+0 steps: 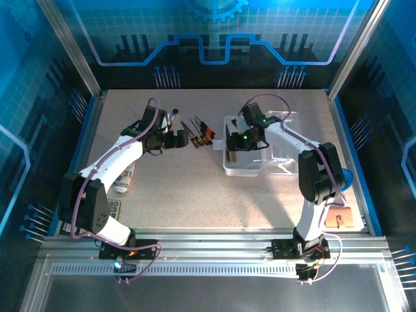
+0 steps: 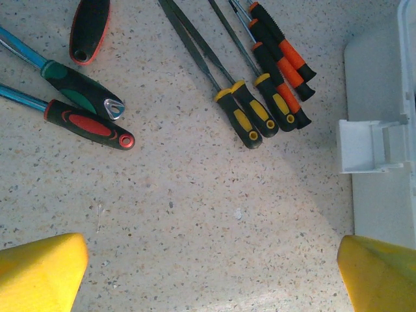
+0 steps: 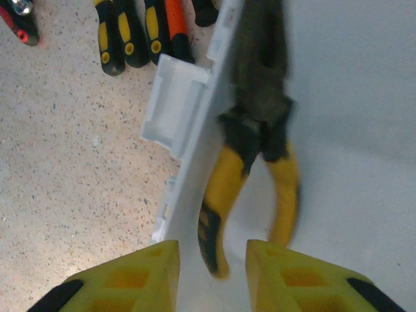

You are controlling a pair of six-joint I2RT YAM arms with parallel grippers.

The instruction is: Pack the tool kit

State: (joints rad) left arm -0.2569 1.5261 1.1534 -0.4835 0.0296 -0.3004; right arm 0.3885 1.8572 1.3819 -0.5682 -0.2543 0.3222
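Pliers (image 3: 255, 140) blurred over case (image 3: 354, 117), tip cut off.

Robot lab cell: blue-panelled enclosure (image 1: 214, 39)

1. I count one clear plastic case (image 3: 175, 104); it is my landmark.
2. One pair of yellow-handled pliers (image 3: 257, 133) lies inside the case.
3. Three yellow-and-black screwdrivers (image 2: 250, 123) lie near the case's left side.
4. At least two orange-and-black screwdrivers (image 2: 296, 65) lie closer to the case; I cannot tell if there is a third.
5. Two red-and-black handles (image 2: 91, 127) lie farther left of the case.
6. One green-and-black handle (image 2: 75, 84) also lies farther left of the case.
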